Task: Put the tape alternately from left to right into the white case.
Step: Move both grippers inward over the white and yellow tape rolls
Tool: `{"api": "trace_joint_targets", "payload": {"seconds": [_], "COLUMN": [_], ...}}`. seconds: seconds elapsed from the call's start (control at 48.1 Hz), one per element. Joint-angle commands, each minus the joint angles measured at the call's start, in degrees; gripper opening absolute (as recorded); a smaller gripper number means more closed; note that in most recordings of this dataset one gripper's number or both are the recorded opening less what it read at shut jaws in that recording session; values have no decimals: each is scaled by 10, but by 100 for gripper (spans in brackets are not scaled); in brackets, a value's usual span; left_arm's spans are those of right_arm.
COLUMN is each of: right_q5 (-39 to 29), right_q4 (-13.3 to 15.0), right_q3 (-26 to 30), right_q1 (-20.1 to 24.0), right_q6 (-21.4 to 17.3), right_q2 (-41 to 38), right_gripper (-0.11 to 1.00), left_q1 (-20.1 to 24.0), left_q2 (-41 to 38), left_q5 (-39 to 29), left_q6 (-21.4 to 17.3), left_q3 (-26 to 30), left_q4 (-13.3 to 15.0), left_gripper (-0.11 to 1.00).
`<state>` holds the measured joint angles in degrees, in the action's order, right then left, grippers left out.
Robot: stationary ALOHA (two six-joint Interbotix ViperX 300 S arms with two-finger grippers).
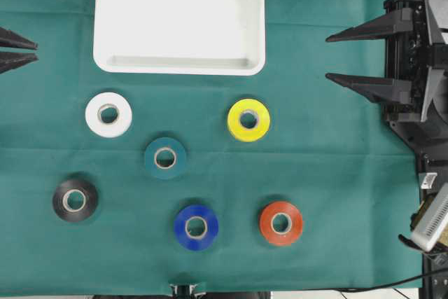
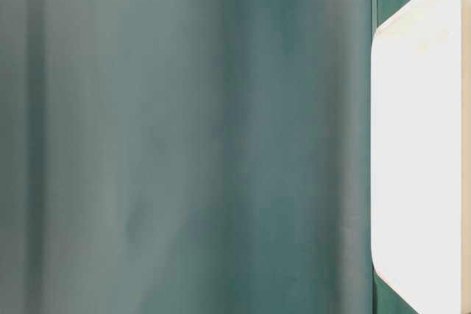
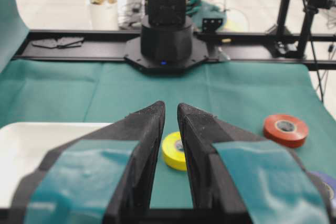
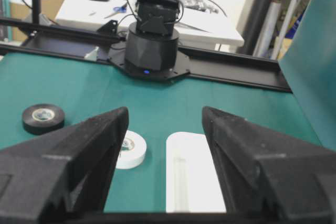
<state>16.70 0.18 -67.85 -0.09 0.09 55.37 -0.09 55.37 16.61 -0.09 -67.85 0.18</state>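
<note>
Lying flat on the green cloth (image 1: 336, 173) below the empty white case (image 1: 179, 59), the six rolls await: the white roll (image 1: 108, 114) sits nearest the left gripper (image 1: 31, 52), whose jaws are nearly closed on nothing, while the right gripper (image 1: 329, 57), parted and empty, is nearer the yellow roll (image 1: 248, 120).
</note>
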Motion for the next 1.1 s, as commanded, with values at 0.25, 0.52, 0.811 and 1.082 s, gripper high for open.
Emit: {"api": "trace_joint_targets", "payload": {"seconds": [0.25,0.52,0.811,1.082], "right_q5": [28,25,24,25], "right_q4": [0,0,0,0], "right_q3": [-22,-22,-16,-8], "right_q1": [-4,-6,-11,-13], "right_q6": [-7,-7,-10,-10], "right_q2": [11,12,-28,-51], "right_gripper": [-7,-9,-8,31], "left_q1": [1,-6,-7,-7], "left_q2": [39,25,-24,-48], "left_q5": [9,5,5,0], "left_q6": [4,4,4,4], "left_q3": [-13,-18,-10,-5], "left_q4": [13,13,14,15], "left_gripper": [2,2,2,41]}}
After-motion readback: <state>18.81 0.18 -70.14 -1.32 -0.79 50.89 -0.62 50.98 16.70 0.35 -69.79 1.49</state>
